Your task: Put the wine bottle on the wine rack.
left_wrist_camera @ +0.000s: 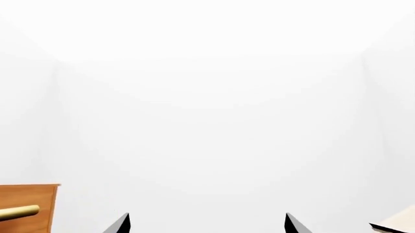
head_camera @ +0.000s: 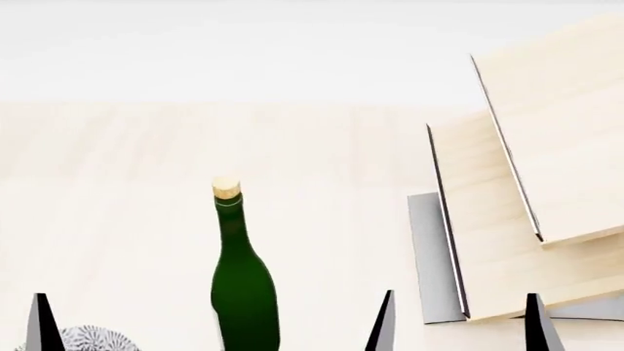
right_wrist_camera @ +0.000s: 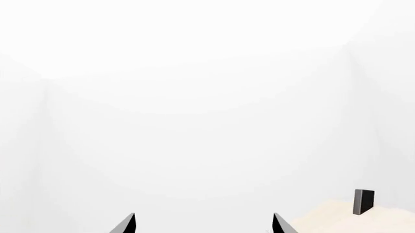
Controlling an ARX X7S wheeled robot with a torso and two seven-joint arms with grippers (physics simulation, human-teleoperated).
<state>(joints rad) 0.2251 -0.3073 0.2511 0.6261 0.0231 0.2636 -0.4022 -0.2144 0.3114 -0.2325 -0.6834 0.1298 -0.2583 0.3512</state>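
Observation:
The wine bottle, dark green with a tan cork, stands upright on the light wood table at the bottom centre of the head view. The wine rack, slanted light wood panels with black edges on a grey base, stands to its right. My right gripper is open and empty, between the bottle and the rack's front. Of my left gripper only one finger shows there, left of the bottle. The left wrist view shows the left gripper open and empty. The right wrist view shows the right gripper open, with the rack's wood and black peg beside it.
A patterned grey-white bowl sits at the bottom left, next to my left finger. A reddish-brown cabinet with a brass handle shows in the left wrist view. A corner of the light wood rack shows there too. White walls lie beyond.

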